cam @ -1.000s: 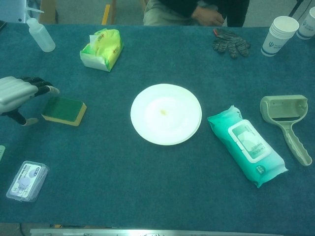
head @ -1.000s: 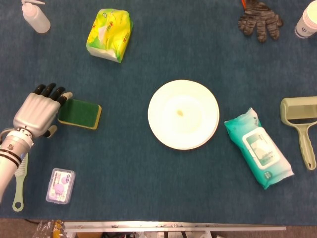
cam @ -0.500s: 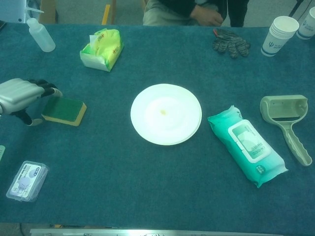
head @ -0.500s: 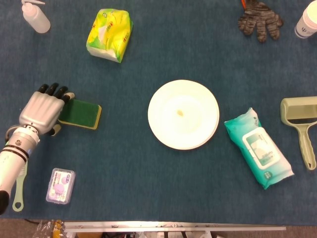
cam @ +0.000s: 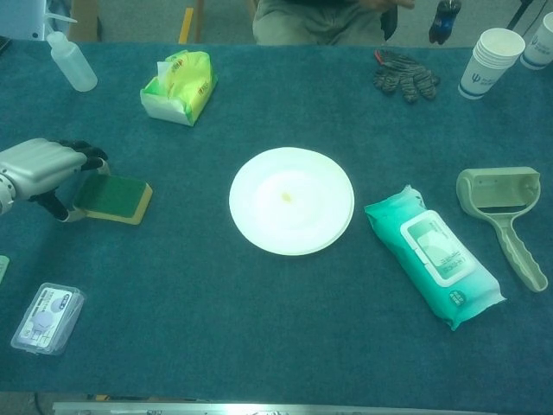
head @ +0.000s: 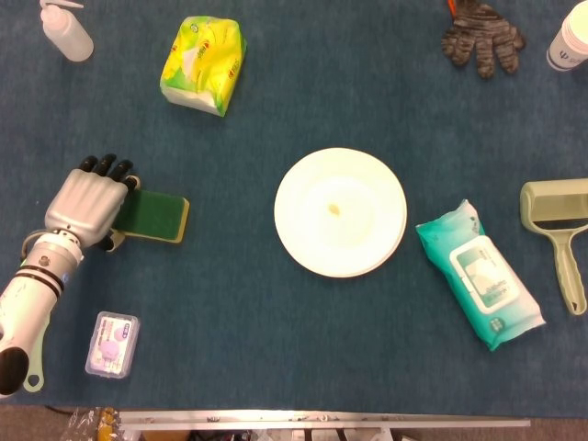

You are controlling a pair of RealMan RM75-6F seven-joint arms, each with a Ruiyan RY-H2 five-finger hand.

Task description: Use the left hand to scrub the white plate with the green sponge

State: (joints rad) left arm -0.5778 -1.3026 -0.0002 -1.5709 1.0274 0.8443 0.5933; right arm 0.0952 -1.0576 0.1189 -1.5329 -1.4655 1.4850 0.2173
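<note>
The green sponge [head: 156,215] [cam: 117,197], with a yellow underside, lies flat on the blue cloth at the left. My left hand [head: 88,203] [cam: 45,164] hovers over its left end, fingers at the far edge and thumb low at the front; I cannot see a firm grip. The white plate [head: 340,211] [cam: 292,201] sits in the middle with a small yellowish spot at its centre, well right of the sponge. My right hand is not in either view.
Yellow tissue pack [head: 203,64], squeeze bottle [head: 66,30], dark glove [head: 482,37], paper cups [cam: 489,62] along the far side. Teal wipes pack [head: 480,276] and a grey-green roller [head: 559,220] lie right. A small pill case [head: 112,344] and green comb lie near my left forearm.
My left hand has moved right and slightly down onto the sponge's left end, covering more of it. The sponge and plate stay put.
</note>
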